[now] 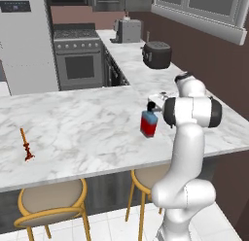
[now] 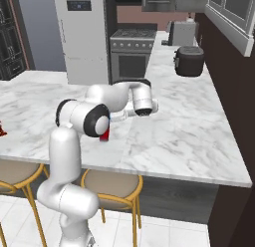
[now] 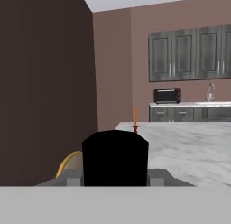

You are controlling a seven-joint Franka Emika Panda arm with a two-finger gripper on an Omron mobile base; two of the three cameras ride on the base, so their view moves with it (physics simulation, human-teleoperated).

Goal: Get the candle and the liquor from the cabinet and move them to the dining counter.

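1. Left base view: the candle already stands on the marble dining counter; the liquor is upright, still held just above it.
2. Right base view: the arm hides the gripper mostly.
3. Hand view: the jaws pinch the bottle's black cap, so setting it down and letting go remain, I judge. Wall cabinet beyond.

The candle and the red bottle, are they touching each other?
Apart. The left base view shows the candle far left on the dining counter, the liquor far right, bare marble between.

stove | fridge | toaster | microwave | stools
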